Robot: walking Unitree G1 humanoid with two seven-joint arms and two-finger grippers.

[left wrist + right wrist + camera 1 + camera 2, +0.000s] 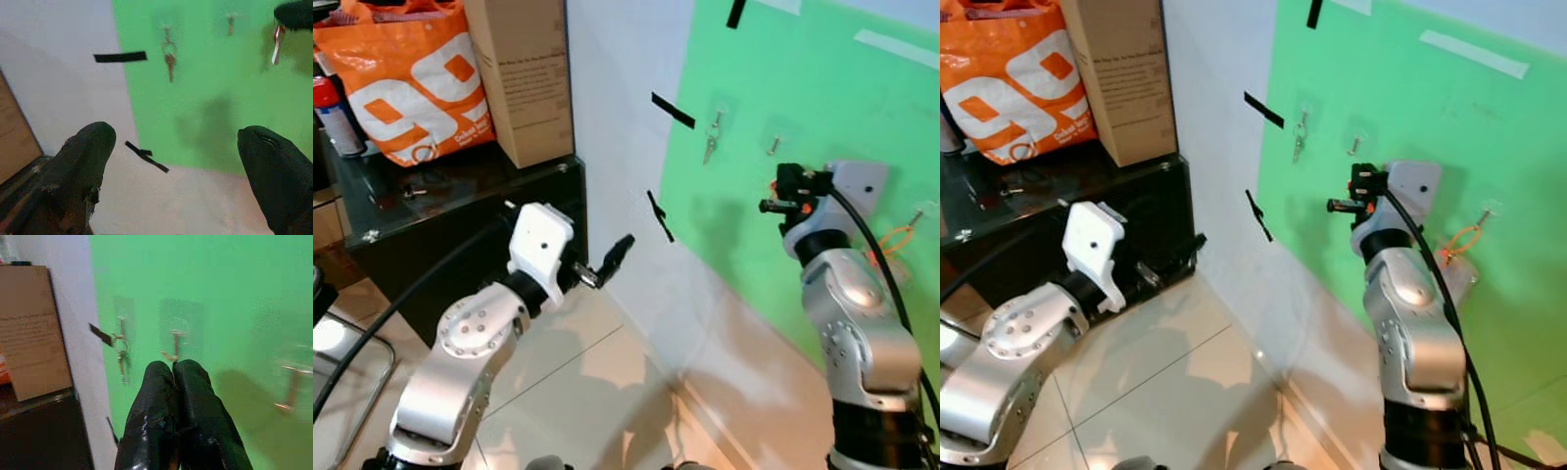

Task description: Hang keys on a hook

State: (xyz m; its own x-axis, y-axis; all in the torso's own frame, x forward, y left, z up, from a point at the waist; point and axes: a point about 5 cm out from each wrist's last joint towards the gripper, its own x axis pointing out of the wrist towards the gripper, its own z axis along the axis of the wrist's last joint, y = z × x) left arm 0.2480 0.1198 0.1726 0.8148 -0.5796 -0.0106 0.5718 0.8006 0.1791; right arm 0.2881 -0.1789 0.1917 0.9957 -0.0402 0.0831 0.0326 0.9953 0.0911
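A green board (803,88) on the wall carries four small hooks. A bunch of keys (711,140) hangs from the left hook. The two middle hooks are bare. An orange loop (893,240) hangs at the right hook (915,215). My right gripper (767,204) is raised close to the board, just below and right of the second hook (175,345) from the left, and is shut on a small key (277,44) that dangles below its tips. My left gripper (617,255) is held low, away from the wall, with its fingers (85,161) wide open and empty.
A black cabinet (460,211) stands at the left against the white wall, bearing an orange bag (411,78), a cardboard box (519,69) and a spray can (333,113). Black tape strips (673,110) mark the wall. Tiled floor (607,392) lies below.
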